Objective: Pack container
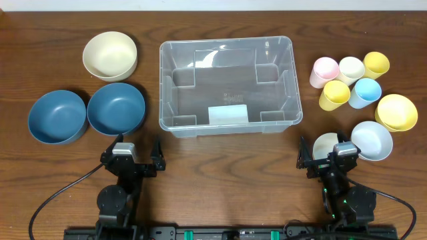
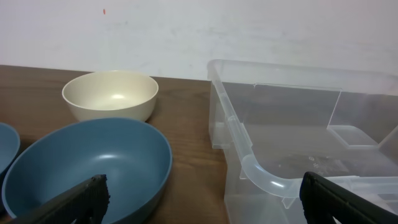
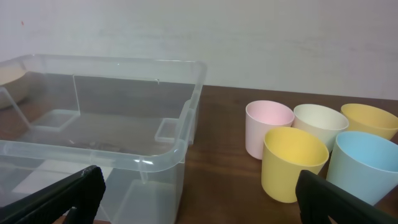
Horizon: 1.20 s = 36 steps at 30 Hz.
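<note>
Overhead: clear container (image 1: 230, 129) mid-table, nothing gripped.
Left gripper (image 1: 131, 157) and right gripper (image 1: 331, 157) spread wide by near edge. Left wrist: blue bowl (image 2: 87, 162) just beside container's corner, cream bowl (image 2: 111, 94) behind. Right wrist: container left, cups (image 3: 292, 163) right, apart.

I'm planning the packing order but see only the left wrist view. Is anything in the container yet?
Observer: No. Overhead shows the container empty apart from its pale label.
Operator: What's beyond its right side?
Observer: Five cups: pink cup, cream cup, light blue cup, rear yellow cup, front yellow cup.
Operator: Any bowls there?
Observer: Three, nearer the robot than the cups: yellow bowl, whitish bowl, cream bowl.
</note>
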### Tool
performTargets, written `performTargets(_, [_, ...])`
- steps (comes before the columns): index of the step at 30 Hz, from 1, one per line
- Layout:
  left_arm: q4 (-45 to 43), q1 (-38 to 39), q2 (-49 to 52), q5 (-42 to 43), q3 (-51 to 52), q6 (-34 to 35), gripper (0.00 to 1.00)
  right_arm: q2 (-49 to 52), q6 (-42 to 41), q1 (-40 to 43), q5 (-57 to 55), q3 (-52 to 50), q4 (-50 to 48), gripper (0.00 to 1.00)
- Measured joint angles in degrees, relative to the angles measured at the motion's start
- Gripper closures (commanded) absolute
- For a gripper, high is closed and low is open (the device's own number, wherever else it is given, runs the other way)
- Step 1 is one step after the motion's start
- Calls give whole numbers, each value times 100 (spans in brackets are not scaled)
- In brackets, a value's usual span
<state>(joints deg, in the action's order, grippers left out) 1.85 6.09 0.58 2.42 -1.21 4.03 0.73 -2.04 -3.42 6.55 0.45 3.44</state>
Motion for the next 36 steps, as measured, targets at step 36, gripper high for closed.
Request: performTargets(36, [0,0,0,0,0,0,2,168,-680,0,372,1102,826,1])
